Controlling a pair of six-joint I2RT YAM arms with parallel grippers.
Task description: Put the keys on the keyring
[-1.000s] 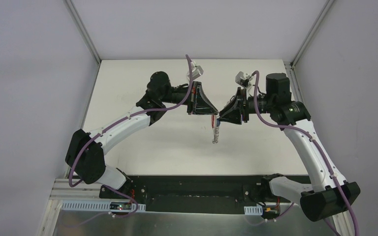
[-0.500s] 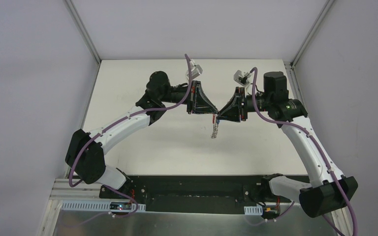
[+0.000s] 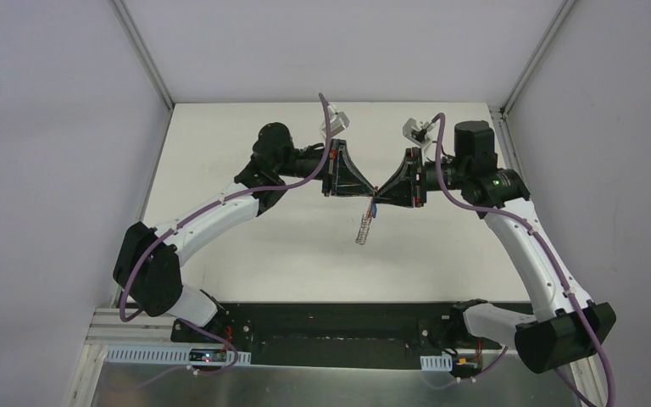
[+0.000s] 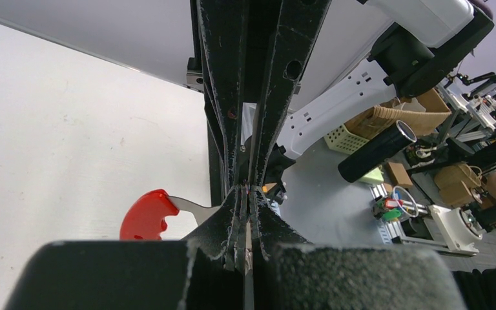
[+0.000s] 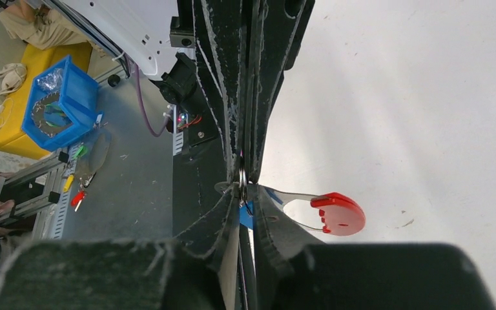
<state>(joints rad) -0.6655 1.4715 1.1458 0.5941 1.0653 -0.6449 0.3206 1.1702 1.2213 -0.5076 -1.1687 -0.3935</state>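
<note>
Seen from overhead, the left gripper (image 3: 369,196) and right gripper (image 3: 381,197) meet tip to tip above the white worktop (image 3: 441,254), with the keyring (image 3: 364,227) dangling from the point where they touch. Its silvery chain hung almost straight down a second ago and now swings out toward the left arm's side. The right wrist has rolled and closed in, which suggests the threading is under way rather than finished.

From the left wrist, the left jaws are narrow, pinched on a thin metal part of the keyring. Its red tab (image 4: 146,215) juts out on a silver stem, held clear of the worktop. The right gripper's fingers come in head-on from the far side.

From the right wrist, the right jaws are all but closed on the blue-headed key (image 5: 247,219), of which only a sliver shows. Just past it, a small metal ring (image 5: 242,177) sits at the left gripper's tips, and the red tab hangs off to the side. Whether the key has caught the ring cannot be told. The silver key cannot be picked out in any view.
</note>
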